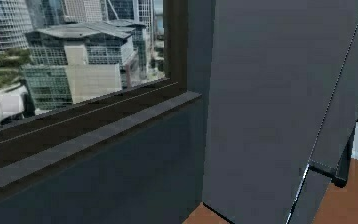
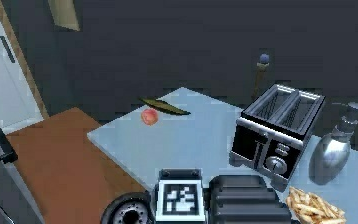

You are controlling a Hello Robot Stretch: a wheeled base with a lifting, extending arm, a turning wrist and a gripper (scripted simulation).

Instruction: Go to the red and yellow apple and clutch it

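A small round red and yellow apple (image 2: 150, 117) lies on the pale grey countertop (image 2: 187, 145) in the arm side view, near its far left corner. Just behind it lies a long dark curved thing (image 2: 165, 104). At the bottom edge, well short of the apple, stand a white square with black marks (image 2: 182, 197) and the gripper's dark body (image 2: 137, 211). I cannot make out the gripper's far end, so I cannot tell whether it holds anything.
A chrome two-slot toaster (image 2: 277, 135), a metal soap dispenser (image 2: 337, 150) and a pile of pale strips (image 2: 312, 207) stand on the counter's right. Brown wood floor (image 2: 62, 160) lies left of the counter. The forward view has a city-view window (image 1: 77, 55), a dark sill (image 1: 87, 140) and a tall grey panel (image 1: 272, 100).
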